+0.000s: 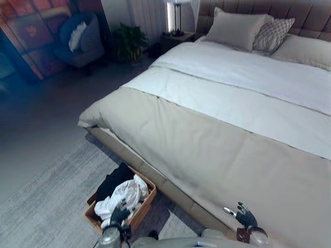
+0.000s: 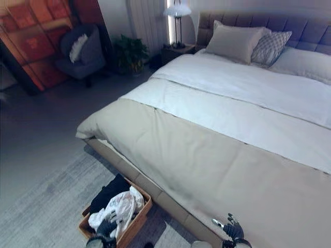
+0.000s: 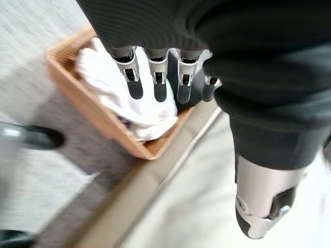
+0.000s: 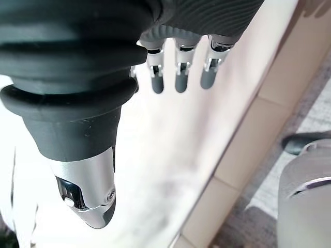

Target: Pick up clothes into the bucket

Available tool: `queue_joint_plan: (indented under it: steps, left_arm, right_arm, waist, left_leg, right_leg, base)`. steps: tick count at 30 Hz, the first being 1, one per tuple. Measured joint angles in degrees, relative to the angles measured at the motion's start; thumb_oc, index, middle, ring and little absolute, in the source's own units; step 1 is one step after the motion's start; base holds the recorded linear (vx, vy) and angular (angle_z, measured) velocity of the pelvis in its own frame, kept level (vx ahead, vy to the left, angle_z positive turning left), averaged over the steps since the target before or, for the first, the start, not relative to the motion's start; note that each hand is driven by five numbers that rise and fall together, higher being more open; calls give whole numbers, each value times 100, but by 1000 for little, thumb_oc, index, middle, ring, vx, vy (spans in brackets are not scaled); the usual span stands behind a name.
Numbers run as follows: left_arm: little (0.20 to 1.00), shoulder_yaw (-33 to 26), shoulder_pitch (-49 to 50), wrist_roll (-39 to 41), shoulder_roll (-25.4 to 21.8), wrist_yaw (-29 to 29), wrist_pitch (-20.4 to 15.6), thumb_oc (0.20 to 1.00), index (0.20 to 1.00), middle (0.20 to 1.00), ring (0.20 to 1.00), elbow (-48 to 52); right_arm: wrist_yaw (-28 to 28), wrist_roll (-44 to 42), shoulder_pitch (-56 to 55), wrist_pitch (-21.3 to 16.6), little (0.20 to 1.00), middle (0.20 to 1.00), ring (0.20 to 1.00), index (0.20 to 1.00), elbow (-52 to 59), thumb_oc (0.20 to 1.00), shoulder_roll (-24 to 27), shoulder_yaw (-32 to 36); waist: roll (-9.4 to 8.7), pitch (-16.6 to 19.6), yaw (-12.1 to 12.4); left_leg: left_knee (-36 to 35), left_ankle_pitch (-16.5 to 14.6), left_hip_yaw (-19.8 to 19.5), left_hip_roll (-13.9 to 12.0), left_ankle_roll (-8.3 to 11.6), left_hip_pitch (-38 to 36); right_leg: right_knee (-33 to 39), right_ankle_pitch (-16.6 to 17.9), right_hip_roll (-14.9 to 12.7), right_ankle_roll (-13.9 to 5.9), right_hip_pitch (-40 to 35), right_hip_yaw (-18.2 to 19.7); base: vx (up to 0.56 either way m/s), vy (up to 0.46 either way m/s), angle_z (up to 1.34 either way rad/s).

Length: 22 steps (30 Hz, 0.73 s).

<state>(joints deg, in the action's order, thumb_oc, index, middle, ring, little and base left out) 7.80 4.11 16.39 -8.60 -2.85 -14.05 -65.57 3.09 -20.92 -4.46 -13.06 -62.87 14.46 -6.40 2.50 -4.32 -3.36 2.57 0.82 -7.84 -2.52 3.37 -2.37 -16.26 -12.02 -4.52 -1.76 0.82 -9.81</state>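
Observation:
A brown rectangular bucket stands on the rug beside the bed's near edge. It holds a white garment and a black garment, the white one also seen as a crumpled heap. My left hand hangs just above the bucket's near end, fingers straight, holding nothing. My right hand rests over the bed's near edge, fingers straight and empty above the beige cover.
A large bed with a beige cover, white sheet and pillows fills the right. A grey rug lies under the bucket. A blue armchair, a plant and a bedside lamp stand at the back.

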Motion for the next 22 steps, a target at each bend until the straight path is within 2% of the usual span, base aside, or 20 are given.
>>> queue_joint_plan:
  steps: [6,9,14,22]
  left_arm:
    - [1000,237,-16,-538,-20,-71,50,1000,1000,1000,1000,-84]
    - [1000,343,-35,-826,-31,-46,51,1000,1000,1000,1000,-81]
    - [1000,355,-58,-839,-34,-41,84,1000,1000,1000,1000,-101]
    - [1000,520,-87,-897,-40,9,103,1000,1000,1000,1000,-111]
  right_arm:
    - [139,143,-120,6,1000,1000,1000,1000,-7,1000,-105,-182]
    - [85,476,-285,102,1000,1000,1000,1000,-118,1000,-158,-384]
    - [99,728,-306,174,1000,1000,1000,1000,-143,1000,-188,-456]
    - [112,1031,-274,217,1000,1000,1000,1000,-146,1000,-142,-562]
  waist:
    - [-1,53,5]
    - [-79,166,-24]
    - [-147,208,-15]
    - [-121,247,-18]
  left_leg:
    - [-122,-35,179,-28,-19,-89]
    - [-196,-47,223,-24,-12,-106]
    - [-174,-40,283,-19,-18,-150]
    - [-293,-28,310,-20,-38,-207]
  right_leg:
    - [5,30,31,-19,20,167]
    - [11,34,24,-26,24,191]
    - [56,93,24,-88,-3,260]
    - [306,207,37,-127,-98,283]
  base:
    - [2,20,-14]
    - [-2,11,-3]
    - [-10,23,-6]
    - [-2,6,-1]
